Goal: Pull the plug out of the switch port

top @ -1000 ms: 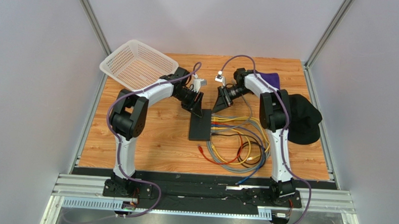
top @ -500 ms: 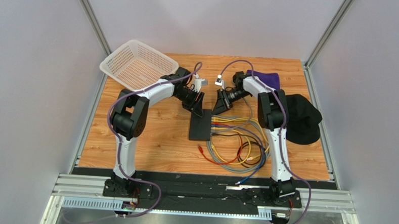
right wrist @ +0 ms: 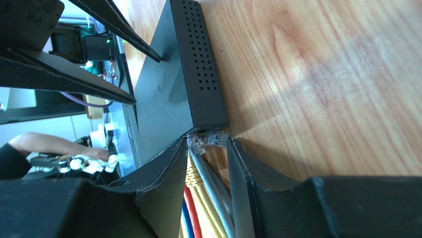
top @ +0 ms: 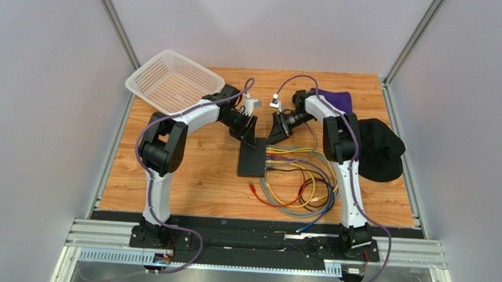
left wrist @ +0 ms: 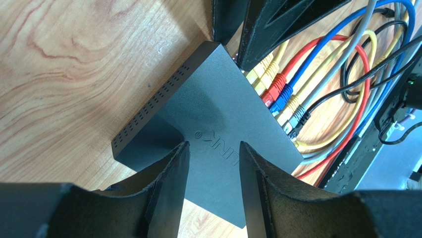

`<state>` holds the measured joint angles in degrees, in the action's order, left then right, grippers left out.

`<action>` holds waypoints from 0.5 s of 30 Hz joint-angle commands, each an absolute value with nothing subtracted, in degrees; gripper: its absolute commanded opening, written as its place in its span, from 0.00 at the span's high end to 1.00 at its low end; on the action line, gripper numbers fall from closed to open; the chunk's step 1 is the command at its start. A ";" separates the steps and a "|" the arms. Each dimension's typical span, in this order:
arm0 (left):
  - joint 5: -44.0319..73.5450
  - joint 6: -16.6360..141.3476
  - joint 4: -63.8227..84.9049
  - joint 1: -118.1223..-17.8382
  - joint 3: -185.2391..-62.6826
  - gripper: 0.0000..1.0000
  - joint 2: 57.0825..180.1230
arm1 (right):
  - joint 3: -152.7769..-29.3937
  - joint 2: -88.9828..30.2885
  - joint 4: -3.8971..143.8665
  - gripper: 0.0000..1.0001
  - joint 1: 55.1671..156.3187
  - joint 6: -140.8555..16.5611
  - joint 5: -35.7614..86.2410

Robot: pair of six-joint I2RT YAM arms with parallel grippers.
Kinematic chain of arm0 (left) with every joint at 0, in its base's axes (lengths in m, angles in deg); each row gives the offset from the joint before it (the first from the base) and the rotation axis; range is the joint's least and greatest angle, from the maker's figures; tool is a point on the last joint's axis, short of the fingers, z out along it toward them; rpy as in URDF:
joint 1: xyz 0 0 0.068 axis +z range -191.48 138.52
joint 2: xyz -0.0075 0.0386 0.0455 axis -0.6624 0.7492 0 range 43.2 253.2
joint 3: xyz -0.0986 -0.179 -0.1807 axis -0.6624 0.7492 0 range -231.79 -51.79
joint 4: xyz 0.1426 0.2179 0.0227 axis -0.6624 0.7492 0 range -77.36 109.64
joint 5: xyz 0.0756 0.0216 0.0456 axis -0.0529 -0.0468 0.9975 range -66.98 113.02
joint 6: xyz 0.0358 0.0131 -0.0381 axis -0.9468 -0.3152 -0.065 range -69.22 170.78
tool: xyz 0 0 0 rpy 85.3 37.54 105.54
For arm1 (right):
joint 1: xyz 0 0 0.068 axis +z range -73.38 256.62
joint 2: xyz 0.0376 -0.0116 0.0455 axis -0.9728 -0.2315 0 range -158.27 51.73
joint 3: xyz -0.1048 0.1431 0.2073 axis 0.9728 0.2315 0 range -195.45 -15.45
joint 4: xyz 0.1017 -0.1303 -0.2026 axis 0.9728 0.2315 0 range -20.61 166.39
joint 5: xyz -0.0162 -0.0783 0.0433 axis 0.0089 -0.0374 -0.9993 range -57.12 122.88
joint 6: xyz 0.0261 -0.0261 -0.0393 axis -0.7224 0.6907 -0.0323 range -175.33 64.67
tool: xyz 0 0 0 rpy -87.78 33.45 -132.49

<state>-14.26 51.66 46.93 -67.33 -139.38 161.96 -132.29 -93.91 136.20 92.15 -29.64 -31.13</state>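
Note:
The black switch (top: 251, 160) lies flat mid-table with coloured cables plugged along its right edge. My left gripper (top: 248, 138) is open, and its fingertips (left wrist: 184, 148) rest on the switch's top (left wrist: 218, 114) with nothing between them. My right gripper (top: 274, 137) is at the far end of the port row. In the right wrist view it (right wrist: 208, 141) stands partly open around a clear plug (right wrist: 196, 144) on a grey cable at the switch's corner (right wrist: 208, 116). A second clear plug (right wrist: 218, 138) sits beside it, nearer the table. I cannot tell whether the pads press on either plug.
A tangle of yellow, red, blue, grey and black cables (top: 296, 187) spreads right of the switch towards the near edge. A white mesh basket (top: 173, 80) stands at the far left. A black cap (top: 380, 150) and a purple cloth (top: 335, 99) lie at the right.
The right arm's elbow has shifted slightly to the left. The left arm, the switch and both grippers' openings look the same.

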 commanded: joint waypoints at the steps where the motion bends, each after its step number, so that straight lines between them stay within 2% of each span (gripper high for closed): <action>1: -9.85 49.54 48.33 -68.38 -138.54 0.47 166.50 | -137.52 -97.59 145.49 0.60 93.31 -24.23 -33.21; 9: -10.03 49.72 48.50 -68.55 -139.42 0.47 166.86 | -138.23 -98.12 146.65 0.59 93.75 -23.69 -32.86; 12: -10.12 49.81 48.50 -68.55 -139.42 0.47 166.95 | -138.58 -98.65 147.08 0.56 93.93 -24.04 -32.51; 15: -10.03 49.81 48.50 -68.55 -139.42 0.47 166.95 | -138.85 -98.91 147.17 0.60 94.19 -24.04 -32.25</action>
